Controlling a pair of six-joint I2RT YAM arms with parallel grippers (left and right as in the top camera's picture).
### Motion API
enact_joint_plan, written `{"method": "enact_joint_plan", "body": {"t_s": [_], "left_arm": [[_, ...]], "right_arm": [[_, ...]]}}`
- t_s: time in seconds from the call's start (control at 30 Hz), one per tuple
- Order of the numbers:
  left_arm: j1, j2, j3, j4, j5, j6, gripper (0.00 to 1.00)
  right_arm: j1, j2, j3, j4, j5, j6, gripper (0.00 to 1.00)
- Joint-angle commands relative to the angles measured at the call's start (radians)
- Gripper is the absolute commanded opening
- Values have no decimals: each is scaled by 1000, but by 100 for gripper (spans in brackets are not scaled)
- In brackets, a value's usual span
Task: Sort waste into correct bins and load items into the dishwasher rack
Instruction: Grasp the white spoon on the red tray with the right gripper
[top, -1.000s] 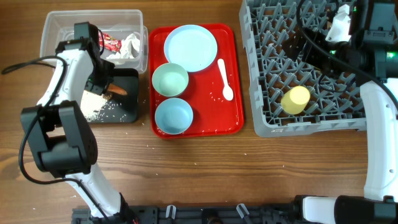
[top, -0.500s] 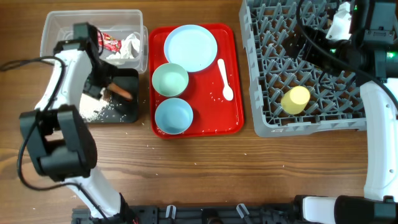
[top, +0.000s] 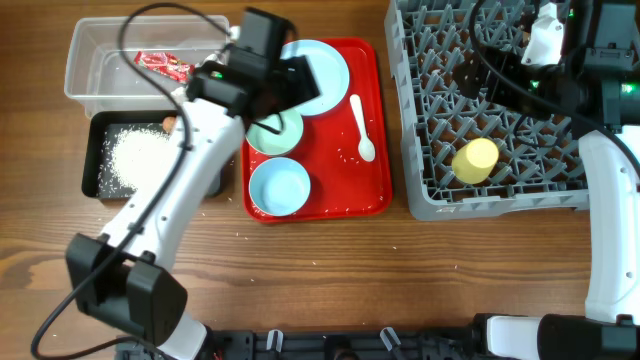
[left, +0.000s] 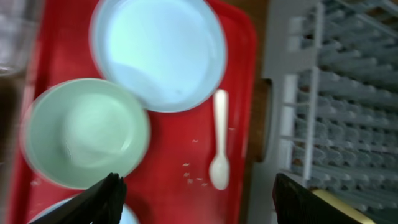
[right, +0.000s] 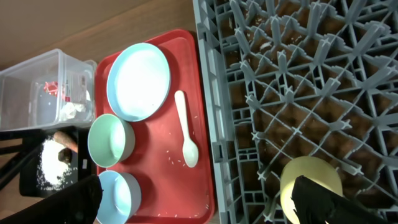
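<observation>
My left gripper (left: 205, 202) hangs open and empty over the red tray, near the pale blue plate (top: 325, 62) and the green-tinted bowl (left: 84, 130). A second, blue bowl (top: 279, 187) sits at the tray's front, and the white spoon (left: 219, 140) lies at its right. The clear tub (top: 100, 60) holds the red sauce packet (top: 160, 65) and tissue (right: 74, 109). Rice (top: 135, 155), the carrot (right: 64, 138) and a brown lump (right: 64, 152) lie in the black tray (top: 92, 175). High over the rack (top: 500, 195), my right gripper (right: 196, 202) is open and empty. The yellow cup (top: 475, 160) lies in the rack.
The red serving tray (top: 375, 195) sits between the bins and the rack, with a few stray rice grains (left: 193, 179) on it. My left arm (top: 170, 200) crosses over the black tray's right end. Bare wooden tabletop (top: 330, 270) runs along the front.
My left gripper has opened and left the carrot in the black tray. The left arm has swung right from the bins to over the red tray. The right arm has not moved.
</observation>
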Motion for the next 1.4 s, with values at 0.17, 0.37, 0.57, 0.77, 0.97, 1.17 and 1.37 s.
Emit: {"method": "enact_joint_plan", "body": {"t_s": [0.17, 0.37, 0.57, 0.77, 0.97, 1.17, 1.37], "left_arm": [[-130, 89, 0, 92, -71, -107, 77], [-86, 87, 0, 93, -80, -197, 75], [-3, 58, 3, 77, -77, -231, 76], [186, -87, 3, 42, -67, -231, 77], [314, -128, 2, -61, -68, -227, 81], [341, -128, 2, -93, -70, -227, 88], [341, -128, 2, -106, -70, -227, 92]], "right_arm": [[6, 0, 6, -33, 1, -15, 100], [119, 4, 6, 35, 25, 23, 92], [298, 101, 6, 135, 159, 94, 71], [448, 317, 6, 223, 277, 99, 57], [476, 544, 6, 275, 338, 93, 52], [476, 668, 5, 289, 356, 17, 34], [476, 715, -4, 332, 433, 16, 34]]}}
